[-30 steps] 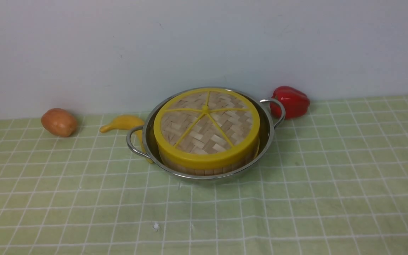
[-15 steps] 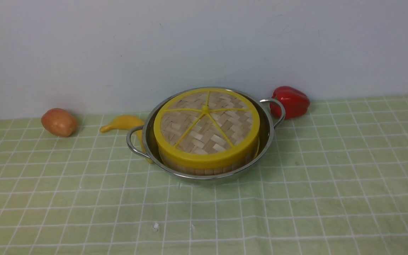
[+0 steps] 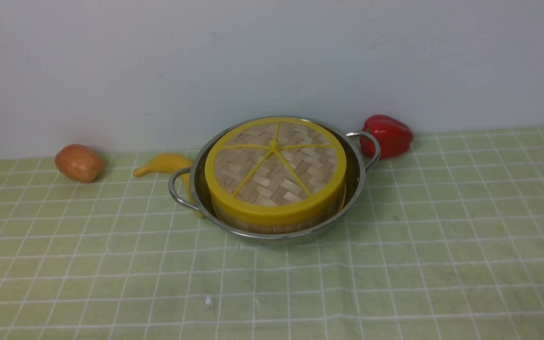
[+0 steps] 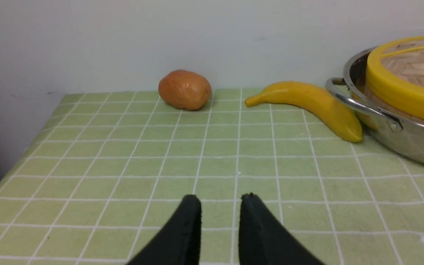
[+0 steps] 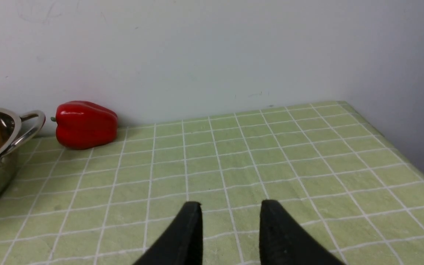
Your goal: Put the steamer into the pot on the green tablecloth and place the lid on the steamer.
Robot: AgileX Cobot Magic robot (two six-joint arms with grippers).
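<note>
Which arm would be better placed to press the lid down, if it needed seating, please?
Probably the left: its wrist view shows the lid and pot nearer; both jaws are empty.

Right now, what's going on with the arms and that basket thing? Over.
Left gripper and right gripper open, empty, off the pot. Steamer in pot, lid on. Banana touches the pot. Over.
</note>
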